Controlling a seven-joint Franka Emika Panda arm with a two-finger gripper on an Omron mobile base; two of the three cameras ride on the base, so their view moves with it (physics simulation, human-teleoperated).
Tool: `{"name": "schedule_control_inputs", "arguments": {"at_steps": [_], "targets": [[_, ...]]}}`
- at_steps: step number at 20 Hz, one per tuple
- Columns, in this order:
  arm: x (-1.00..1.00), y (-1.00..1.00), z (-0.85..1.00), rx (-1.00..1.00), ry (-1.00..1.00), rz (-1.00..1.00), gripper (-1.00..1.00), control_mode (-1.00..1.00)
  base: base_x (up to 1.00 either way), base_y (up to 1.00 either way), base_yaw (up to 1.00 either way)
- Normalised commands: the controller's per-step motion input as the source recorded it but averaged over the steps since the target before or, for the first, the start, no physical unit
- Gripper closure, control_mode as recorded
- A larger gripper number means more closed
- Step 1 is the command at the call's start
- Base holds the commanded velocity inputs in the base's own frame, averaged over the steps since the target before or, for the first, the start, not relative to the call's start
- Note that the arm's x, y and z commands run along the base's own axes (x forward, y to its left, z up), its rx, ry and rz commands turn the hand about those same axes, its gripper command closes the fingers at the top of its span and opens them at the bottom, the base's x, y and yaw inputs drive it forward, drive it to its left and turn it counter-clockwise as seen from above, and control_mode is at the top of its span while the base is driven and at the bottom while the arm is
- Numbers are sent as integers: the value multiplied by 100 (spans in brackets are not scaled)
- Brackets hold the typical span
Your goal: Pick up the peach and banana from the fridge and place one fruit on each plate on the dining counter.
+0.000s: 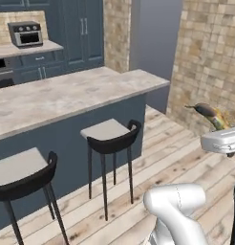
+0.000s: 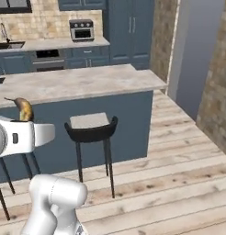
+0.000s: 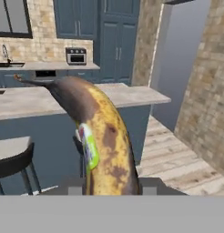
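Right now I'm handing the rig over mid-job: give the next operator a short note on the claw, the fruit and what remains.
Claw: shut on the banana, held up in the air, stem end pointing away from the hand.
Dining counter: ahead of the base, behind two stools; the stretch in view carries no plates.
Done: banana is picked and carried out to the counter side.
Left: find the plates, set the banana on one, then fetch the peach for the other. Peach, fridge and plates cannot be placed from these views.
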Motion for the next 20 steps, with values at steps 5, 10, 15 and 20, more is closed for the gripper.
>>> {"name": "schedule_control_inputs", "arguments": {"at_steps": [5, 10, 15, 20], "targets": [[0, 0, 0, 0, 0, 0, 100, 100, -21, 82, 65], [0, 0, 0, 0, 0, 0, 100, 100, -6, 99, 49], [0, 0, 0, 0, 0, 0, 100, 100, 7, 100, 28], [0, 0, 0, 0, 0, 0, 100, 100, 26, 100, 18]]}}
